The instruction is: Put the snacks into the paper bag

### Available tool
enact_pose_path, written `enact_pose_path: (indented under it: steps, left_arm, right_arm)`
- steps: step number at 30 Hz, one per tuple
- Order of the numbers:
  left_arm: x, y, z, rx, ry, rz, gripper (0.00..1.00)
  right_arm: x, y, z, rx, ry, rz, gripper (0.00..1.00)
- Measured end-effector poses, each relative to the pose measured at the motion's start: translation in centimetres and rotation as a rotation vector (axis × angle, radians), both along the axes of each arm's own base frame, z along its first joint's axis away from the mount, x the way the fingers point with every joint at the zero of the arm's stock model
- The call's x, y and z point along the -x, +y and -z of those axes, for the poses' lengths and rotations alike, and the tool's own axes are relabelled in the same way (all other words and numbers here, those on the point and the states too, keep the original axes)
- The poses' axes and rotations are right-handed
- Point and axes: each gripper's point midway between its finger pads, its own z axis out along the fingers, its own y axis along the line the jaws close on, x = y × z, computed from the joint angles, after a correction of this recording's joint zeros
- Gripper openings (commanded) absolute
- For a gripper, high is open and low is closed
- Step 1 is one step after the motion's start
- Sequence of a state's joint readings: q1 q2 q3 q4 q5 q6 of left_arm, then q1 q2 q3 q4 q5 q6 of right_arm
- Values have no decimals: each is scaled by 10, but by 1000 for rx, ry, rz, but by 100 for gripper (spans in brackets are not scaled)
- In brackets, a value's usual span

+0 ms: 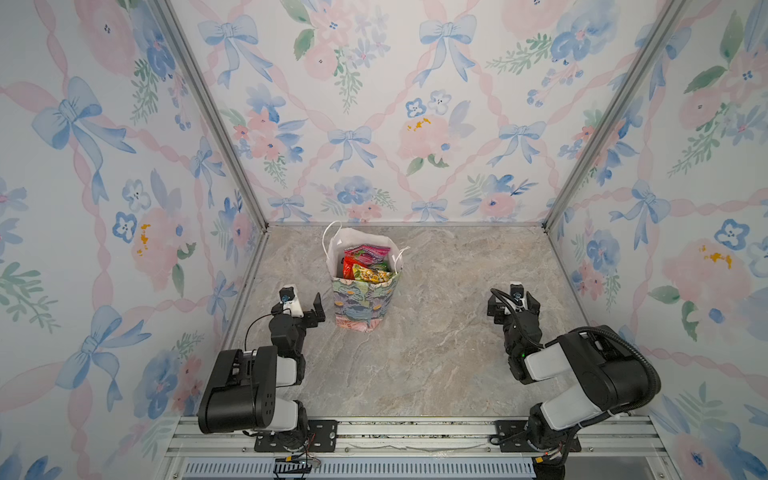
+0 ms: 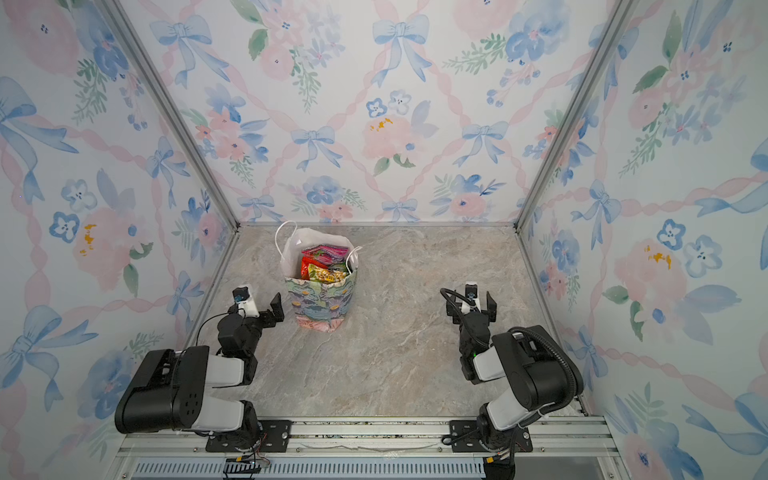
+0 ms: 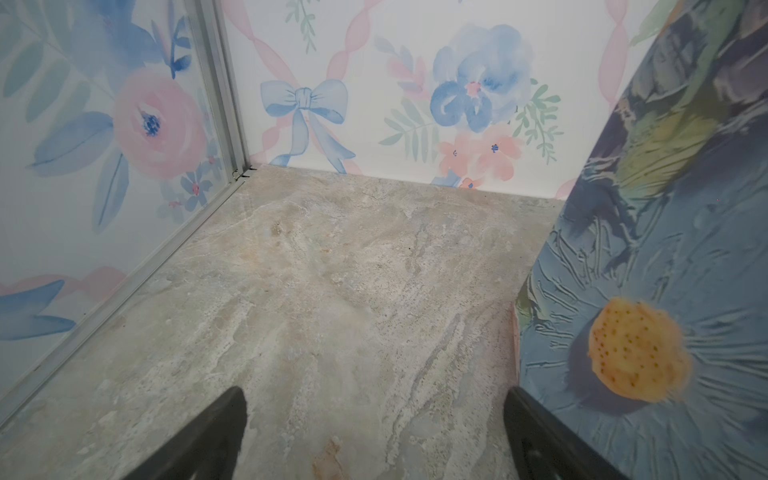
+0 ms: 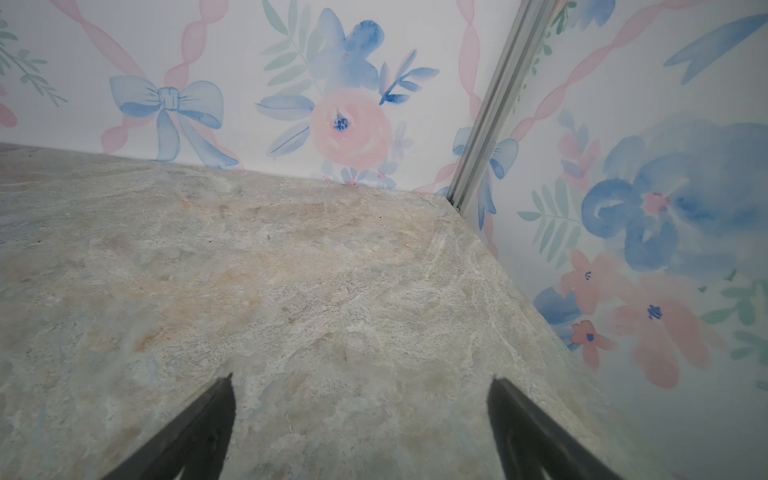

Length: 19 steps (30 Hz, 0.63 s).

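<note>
Paper bag (image 1: pixel 365 301) is standing around the middle of the counter's (image 1: pixel 457 340) depth, left of centre, snacks (image 1: pixel 368 264) sitting inside. Looks done to me. Both pincers are hanging released and empty: left gripper (image 3: pixel 374 395) just beside the bag, right gripper (image 4: pixel 361 380) well apart. When you're retracting the left, be pulling straight back, not brushing the bag.

Marbled tabletop (image 1: pixel 436 353), floral walls (image 1: pixel 374 124)

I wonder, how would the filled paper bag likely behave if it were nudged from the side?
The paper bag stands tall on a narrow base, with snacks piled near its rim, so it would probably tip rather than slide. Its paper walls bow at the mouth, so they may buckle under pressure.
</note>
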<state>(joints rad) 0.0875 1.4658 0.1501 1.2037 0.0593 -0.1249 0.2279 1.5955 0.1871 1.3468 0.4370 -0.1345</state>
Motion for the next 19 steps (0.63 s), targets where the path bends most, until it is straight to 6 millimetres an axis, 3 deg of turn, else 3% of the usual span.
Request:
enact_pose_path:
  steps: [5,19]
  left_arm:
    - [-7,-10,9,-16,23,44,98]
    - [-19,-14,-2,-56,0,15,98]
  right_arm:
    - [0,-1,9,1,25,-4,97]
    - [-4,-2,6,-8,16,2,97]
